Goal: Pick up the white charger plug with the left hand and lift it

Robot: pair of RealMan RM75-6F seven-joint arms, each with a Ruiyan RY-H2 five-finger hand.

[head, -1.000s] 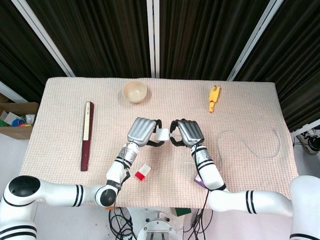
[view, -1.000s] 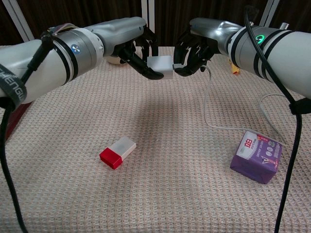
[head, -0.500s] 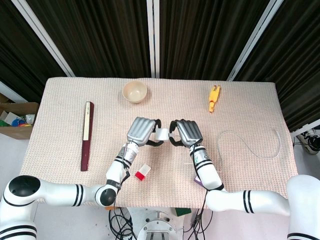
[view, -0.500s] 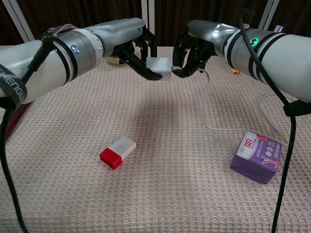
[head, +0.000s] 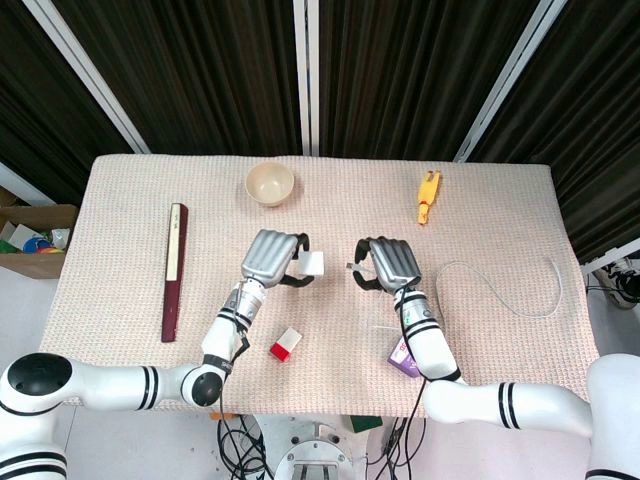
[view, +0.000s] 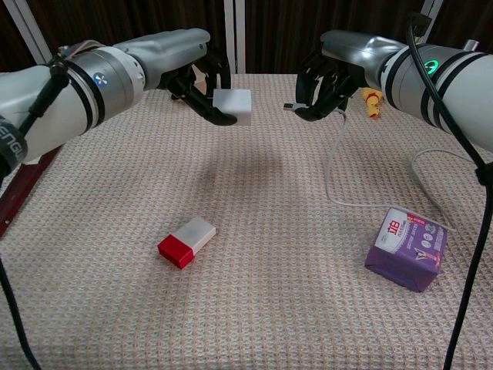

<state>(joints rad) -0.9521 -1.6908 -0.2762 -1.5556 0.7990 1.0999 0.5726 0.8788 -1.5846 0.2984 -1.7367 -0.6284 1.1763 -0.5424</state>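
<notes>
Showing the moment just after the cable was pulled out of the plug: the left hand (view: pixel 202 77) grips the white charger plug (view: pixel 232 106) between its curled fingers, the plug held clear of the table (view: pixel 254 308) above its middle and casting a shadow on the cloth below. The plug sticks out of the left hand toward the right hand (view: pixel 323 81), and the two are now apart with open air between them; the left hand alone touches the plug, so any further raising depends on it only. The plug is a near-cubic block with no marked long axis. The right hand, fingers curled, pinches the connector end of the white cable (view: pixel 339 166), which hangs down and trails to the table's right edge. Counted: one plug, one cable, one red-and-white block (view: pixel 186 241) near the front edge below the left hand, one purple packet (view: pixel 407 248) toward the front right, one bowl (head: pixel 270 183) at the back edge, one yellow toy (head: pixel 428 196) at the back right, one dark red bar (head: pixel 175 270) along the left edge. The task appears nearly complete.
</notes>
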